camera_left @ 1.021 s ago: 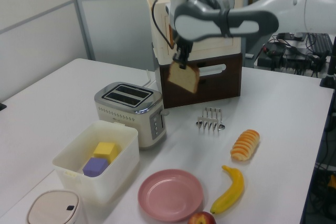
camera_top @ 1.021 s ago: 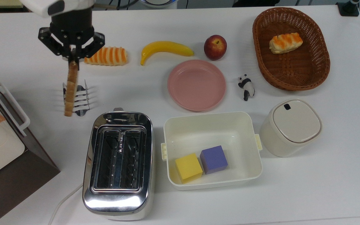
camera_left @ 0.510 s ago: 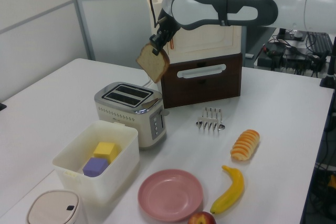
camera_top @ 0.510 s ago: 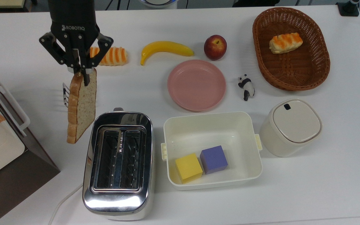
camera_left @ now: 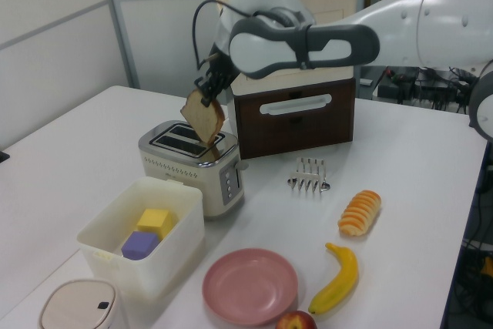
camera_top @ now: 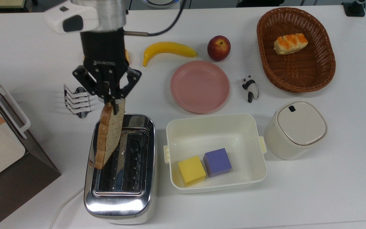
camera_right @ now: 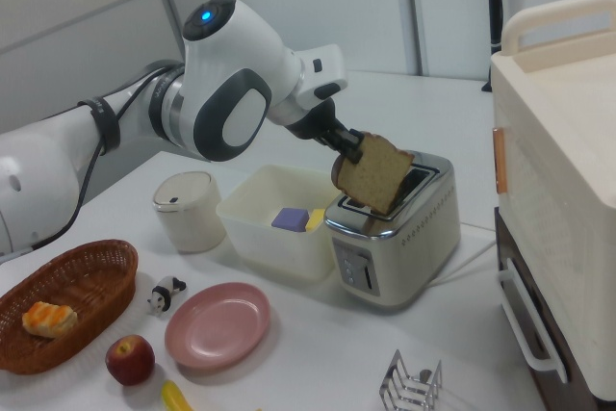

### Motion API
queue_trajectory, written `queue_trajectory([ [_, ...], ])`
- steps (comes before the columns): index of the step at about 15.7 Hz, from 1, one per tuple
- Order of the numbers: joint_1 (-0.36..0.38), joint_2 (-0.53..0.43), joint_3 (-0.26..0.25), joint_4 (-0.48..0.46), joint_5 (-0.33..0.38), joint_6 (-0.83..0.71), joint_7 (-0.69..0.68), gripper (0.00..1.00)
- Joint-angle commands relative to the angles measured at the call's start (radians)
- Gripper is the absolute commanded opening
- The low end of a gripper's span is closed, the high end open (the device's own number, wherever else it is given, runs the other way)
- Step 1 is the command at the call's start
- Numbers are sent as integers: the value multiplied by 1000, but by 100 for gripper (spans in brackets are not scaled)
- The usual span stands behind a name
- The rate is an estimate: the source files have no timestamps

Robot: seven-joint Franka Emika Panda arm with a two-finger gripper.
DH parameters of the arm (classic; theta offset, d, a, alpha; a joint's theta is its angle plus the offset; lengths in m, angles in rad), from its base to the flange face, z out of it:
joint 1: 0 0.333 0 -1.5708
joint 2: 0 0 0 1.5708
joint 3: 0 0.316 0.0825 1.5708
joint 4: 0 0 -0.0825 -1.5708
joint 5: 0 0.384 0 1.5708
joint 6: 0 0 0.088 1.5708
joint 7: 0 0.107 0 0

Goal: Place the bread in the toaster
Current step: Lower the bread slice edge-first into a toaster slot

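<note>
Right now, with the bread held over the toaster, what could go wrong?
The bread hangs tilted from the gripper, which pinches only its top edge, so it may swing or slip. It is not yet in the toaster; in the top view it crosses the slot's rim at an angle, so lowering it now could catch it on the chrome edge instead of the slot.

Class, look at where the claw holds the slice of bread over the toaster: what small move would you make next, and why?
Probably straighten the bread and lower it. The claw grips its top edge, and the slice hangs tilted above the toaster, over the slot on the top view's left; in the left view its lower edge looks just at the slots, not yet inside.
</note>
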Motion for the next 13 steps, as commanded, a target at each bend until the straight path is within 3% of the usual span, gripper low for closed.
queue_trajectory([
  [1,22,9,-4,48,21,7,47,0],
  [13,-24,52,-18,41,19,6,-22,0],
])
